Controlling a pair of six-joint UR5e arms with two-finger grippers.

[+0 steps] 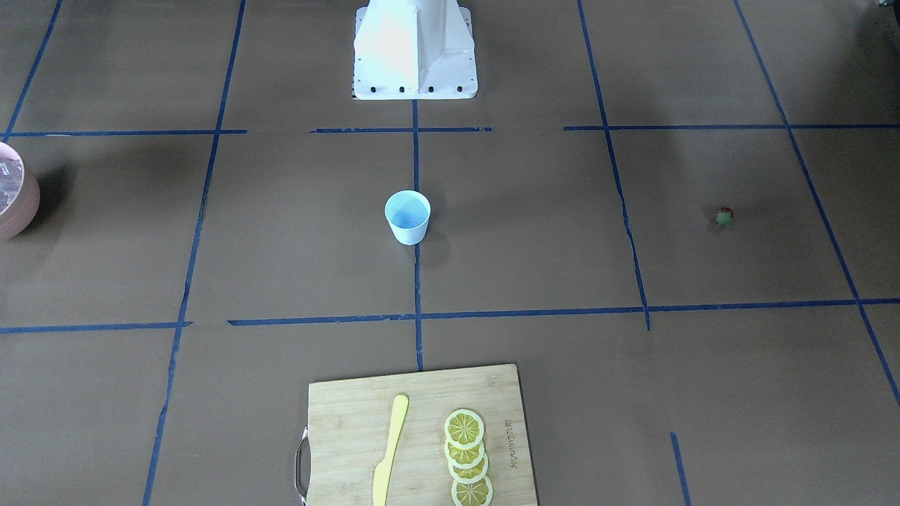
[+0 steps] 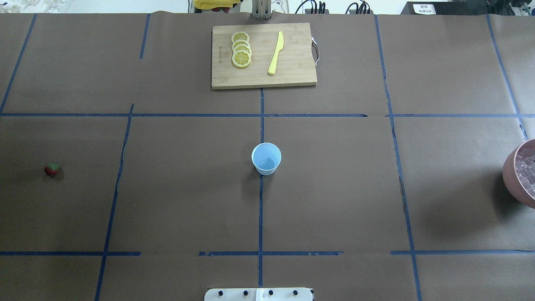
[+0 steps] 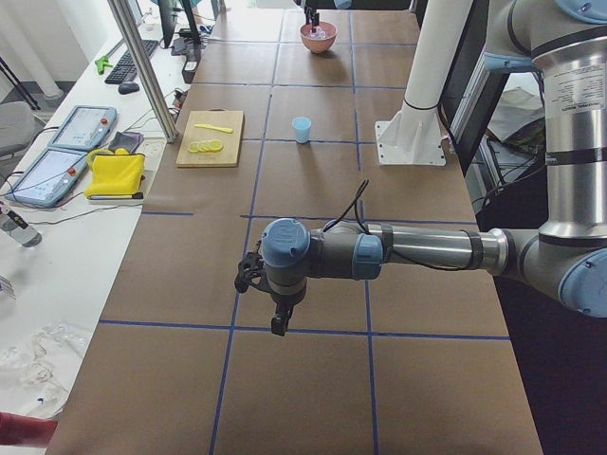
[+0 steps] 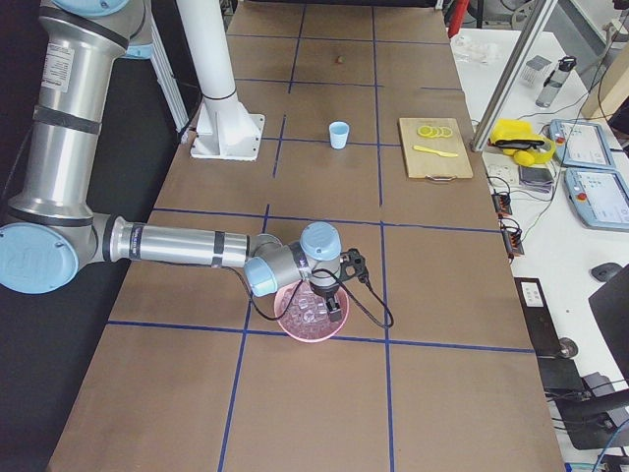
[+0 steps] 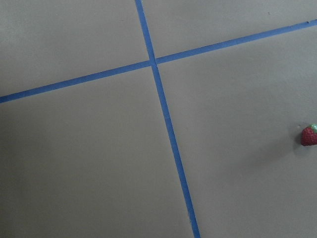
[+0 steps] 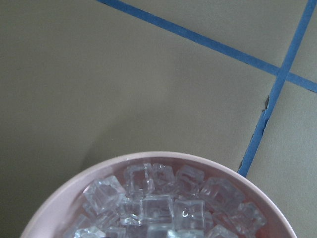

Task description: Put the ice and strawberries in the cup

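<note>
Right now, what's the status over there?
Grippers' state: cannot tell. Right gripper over bowl of ice; left gripper near strawberry. Cup empty, mid-table.

Cup (image 2: 266, 158): I see it mid-table (image 2: 342, 200), straight ahead of the robot base (image 2: 259, 294).
Strawberry (image 2: 51, 169): far out on the robot's left, well apart from the cup.
Bowl (image 2: 510, 177): at the robot's far right, roughly level with the cup.
Ice (image 6: 158, 203): piled in the bowl.
Cutting board (image 2: 292, 77): beyond the cup, at the far edge.
Lemon slices (image 2: 241, 49): overlapping on the board, on the robot's left of the knife (image 2: 276, 53).
</note>
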